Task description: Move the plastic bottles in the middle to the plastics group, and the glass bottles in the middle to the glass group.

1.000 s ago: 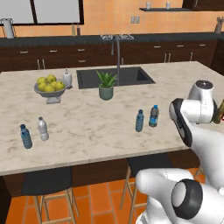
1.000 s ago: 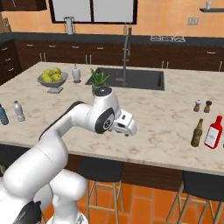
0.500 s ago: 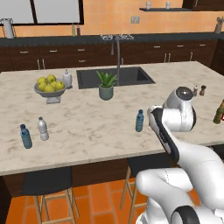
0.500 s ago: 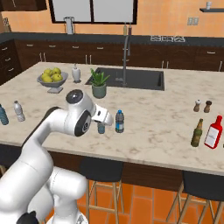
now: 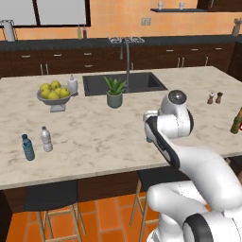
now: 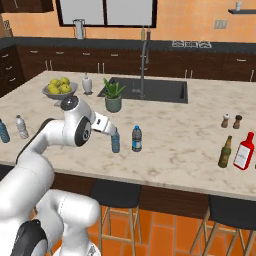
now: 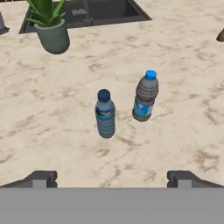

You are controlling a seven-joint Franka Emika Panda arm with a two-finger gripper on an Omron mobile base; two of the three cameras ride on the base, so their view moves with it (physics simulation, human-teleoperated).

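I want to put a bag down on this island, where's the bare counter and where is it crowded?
Bare marble runs between the two small plastic bottles mid-counter and the tiny shakers. It also runs between the whitish-capped bottle pair and the gripper. Crowded: the fruit bowl, potted plant, and green glass bottle corner.

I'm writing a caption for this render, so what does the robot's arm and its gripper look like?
The arm is glossy white, built of rounded, bulbous segments with dark grey to black joint rings and a round grey cap at the joint. No cables or markings are visible. The gripper ends in two small, dark, blocky fingers.
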